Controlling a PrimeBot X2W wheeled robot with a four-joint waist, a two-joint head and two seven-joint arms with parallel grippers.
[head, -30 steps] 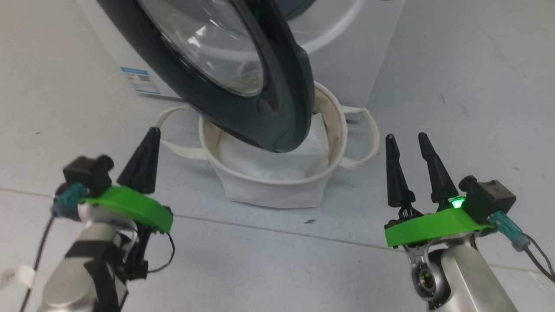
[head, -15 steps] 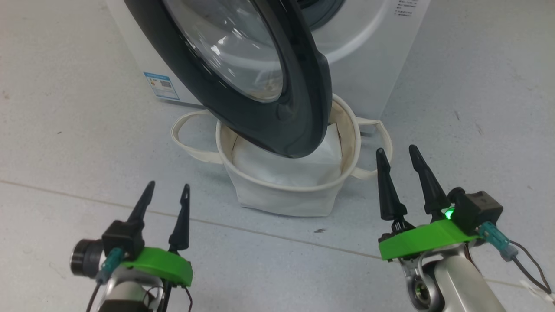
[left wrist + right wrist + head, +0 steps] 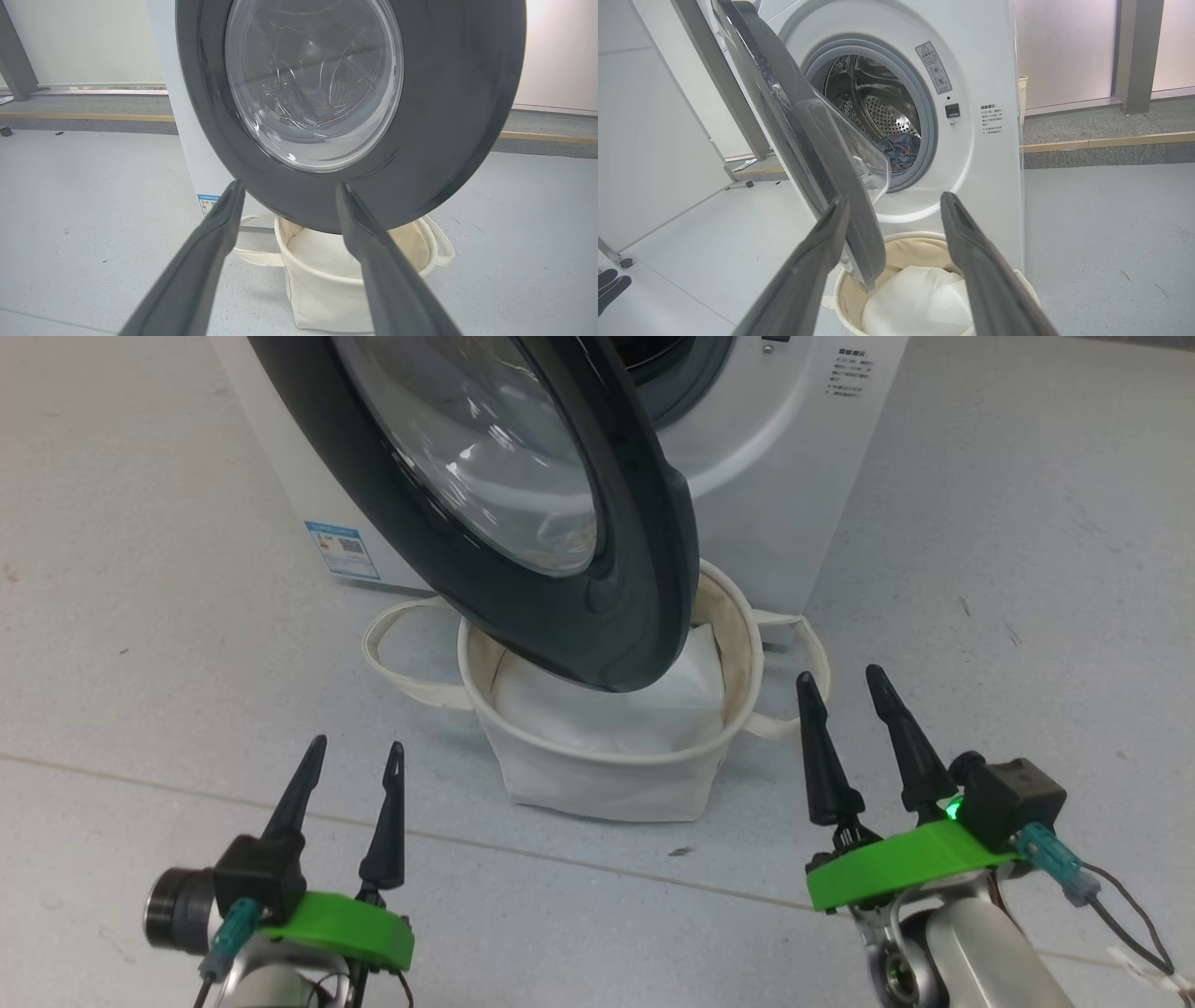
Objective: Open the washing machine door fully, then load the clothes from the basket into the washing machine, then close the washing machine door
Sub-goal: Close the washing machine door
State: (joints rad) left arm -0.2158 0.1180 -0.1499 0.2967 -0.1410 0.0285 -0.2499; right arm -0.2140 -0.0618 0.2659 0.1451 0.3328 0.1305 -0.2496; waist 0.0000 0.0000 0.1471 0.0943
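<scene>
Washing machine door (image 3: 485,495) stands swung partly open above the basket (image 3: 597,775), its lower rim over the basket's mouth. Its black outer face turns toward the left hand (image 3: 357,747), and its glass bowl bulges back toward the washing machine (image 3: 794,495) behind the basket. Near-left of the basket, the left hand is released, fingers spread, holding and touching nothing. Just right of the basket, by its handle, the right hand (image 3: 840,677) is spread wide and grasps nothing. Blue clothes (image 3: 901,149) lie in the drum (image 3: 873,102); a white sheet (image 3: 635,709) lies in the basket.

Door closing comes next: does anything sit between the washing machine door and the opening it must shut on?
Nothing visible does. The clothes lie inside the drum; the basket stands below the washing machine door, rim clearance unclear.
</scene>
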